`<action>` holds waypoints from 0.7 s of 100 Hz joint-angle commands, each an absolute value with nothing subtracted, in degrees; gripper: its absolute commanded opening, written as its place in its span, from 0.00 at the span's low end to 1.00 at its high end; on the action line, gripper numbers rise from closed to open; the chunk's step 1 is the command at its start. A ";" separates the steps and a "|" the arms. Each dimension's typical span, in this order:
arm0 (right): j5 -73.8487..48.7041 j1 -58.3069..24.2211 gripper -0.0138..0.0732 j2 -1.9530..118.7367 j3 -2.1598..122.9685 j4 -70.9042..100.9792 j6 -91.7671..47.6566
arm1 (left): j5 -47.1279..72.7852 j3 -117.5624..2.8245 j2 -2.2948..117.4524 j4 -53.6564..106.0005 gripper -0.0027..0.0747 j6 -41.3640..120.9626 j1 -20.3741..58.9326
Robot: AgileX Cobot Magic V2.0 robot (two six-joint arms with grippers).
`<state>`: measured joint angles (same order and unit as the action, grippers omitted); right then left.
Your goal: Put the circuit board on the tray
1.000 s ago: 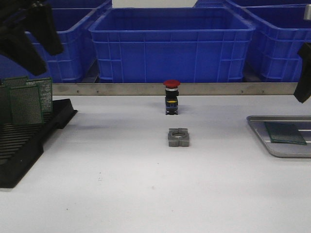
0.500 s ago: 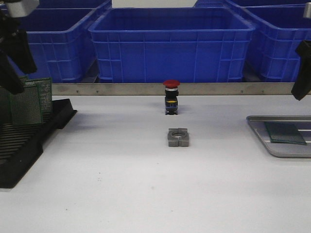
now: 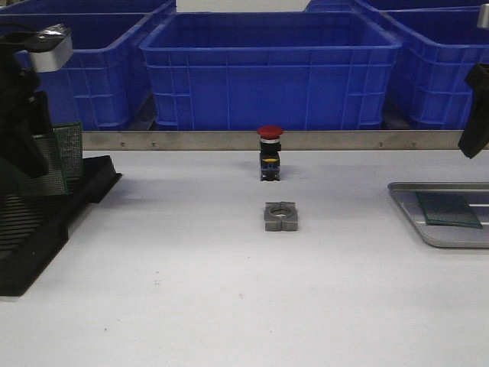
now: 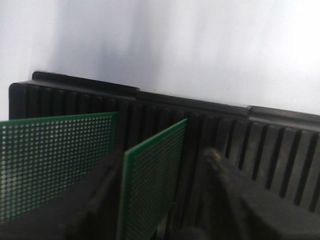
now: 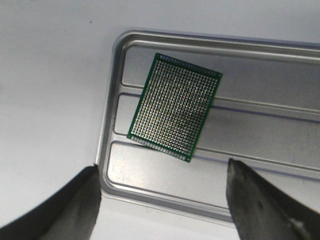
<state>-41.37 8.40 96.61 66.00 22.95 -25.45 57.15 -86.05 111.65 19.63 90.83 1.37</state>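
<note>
Four green circuit boards stand upright in the black slotted rack [image 3: 34, 222] at the left. In the left wrist view my left gripper [image 4: 162, 159] is open and straddles one standing circuit board [image 4: 152, 185]. Another board [image 4: 55, 162] stands beside it in the rack [image 4: 280, 145]. In the front view my left gripper [image 3: 27, 149] covers part of the boards [image 3: 67, 153]. Another circuit board [image 3: 448, 209] lies flat in the silver tray [image 3: 428, 229] at the right. My right gripper [image 5: 162, 169] is open and empty above the tray [image 5: 165, 187], clear of that board [image 5: 175, 111].
A grey metal block [image 3: 280, 216] lies in the middle of the table. A red-capped push button [image 3: 269, 153] stands behind it. Large blue bins [image 3: 271, 69] line the back behind a metal rail [image 3: 191, 140]. My right arm [image 3: 475, 111] hangs at the right edge.
My left arm has come down from the upper left onto the rack and its fingers now straddle a standing board. The right gripper has hardly moved.
</note>
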 commanded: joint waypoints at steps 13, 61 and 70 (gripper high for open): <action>-40.71 8.68 0.67 93.64 67.73 24.41 -26.01 | 59.34 -87.71 108.67 21.19 0.01 90.04 1.23; -39.78 4.00 0.71 86.14 67.73 31.02 -37.12 | 73.14 -96.76 104.17 30.33 0.01 90.37 1.23; -40.47 1.31 0.76 84.51 67.73 34.56 -41.85 | 73.14 -97.06 103.33 38.10 0.01 91.09 1.60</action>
<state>-41.12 3.32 88.24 66.00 29.45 -36.81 69.65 -95.02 107.23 28.90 90.90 1.37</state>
